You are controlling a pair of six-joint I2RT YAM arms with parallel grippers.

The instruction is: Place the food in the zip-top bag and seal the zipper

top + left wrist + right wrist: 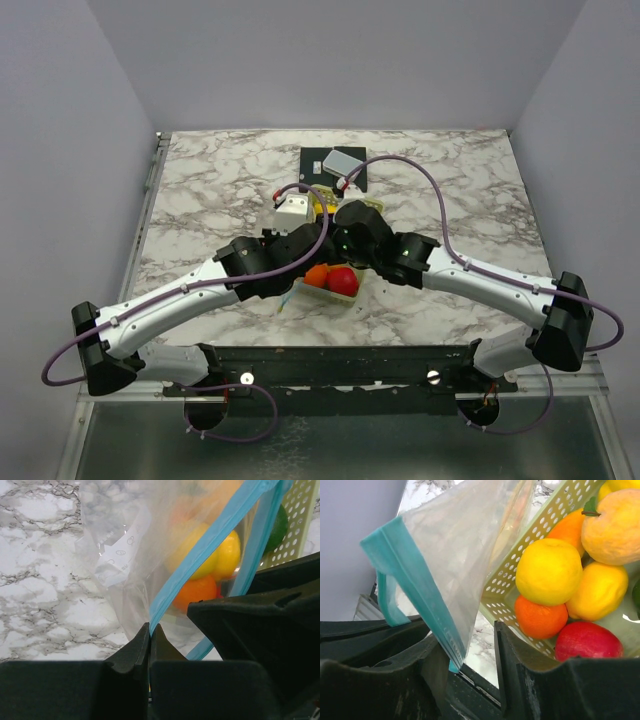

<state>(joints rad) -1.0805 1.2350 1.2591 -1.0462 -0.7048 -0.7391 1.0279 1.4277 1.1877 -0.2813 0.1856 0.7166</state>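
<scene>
Evidently the bag (125, 545) is being opened: left gripper (150, 630) clamps its zipper (210, 545), right gripper (467, 647) stands parted around the strip and must close, then spread the mouth.

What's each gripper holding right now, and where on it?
Left gripper is pinched shut on the zip-top bag at its blue zipper strip. Right gripper straddles the zipper edge, jaws apart, gripping nothing yet.

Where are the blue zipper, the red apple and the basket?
Zipper (210, 547), left wrist view, middle of strip.
Apple (587, 640), right wrist view, red side.
Basket (504, 582), right wrist view, slotted wall.
</scene>
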